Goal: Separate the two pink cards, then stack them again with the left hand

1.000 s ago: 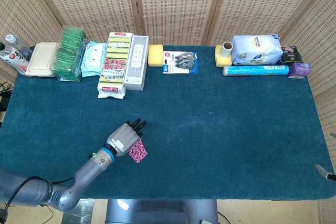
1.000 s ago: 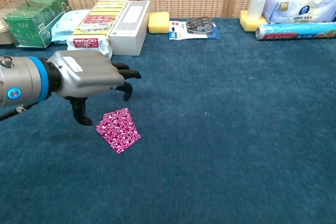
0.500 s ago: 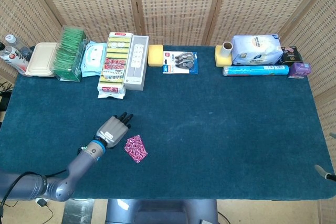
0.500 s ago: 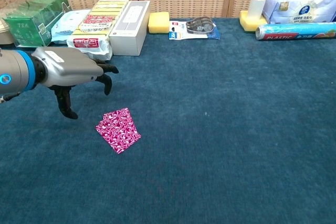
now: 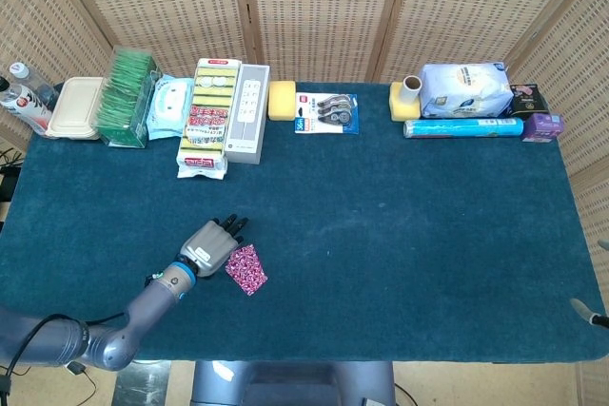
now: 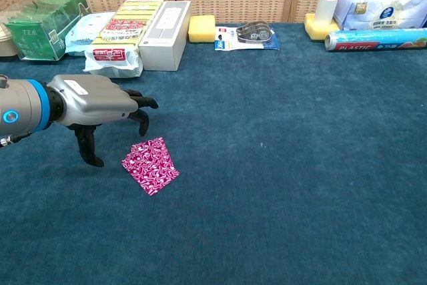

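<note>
Pink cards (image 6: 150, 165) lie flat — just beside the empty left hand (image 6: 100, 101).

The left robot hand (image 6: 100, 101), which a second ago hung over the stacked pink patterned cards (image 6: 151, 165) and then drew away, has edged back just beside them, empty.

Bright, even, seemingly overhead light; shadows faint, both views sharp, without glare.
</note>
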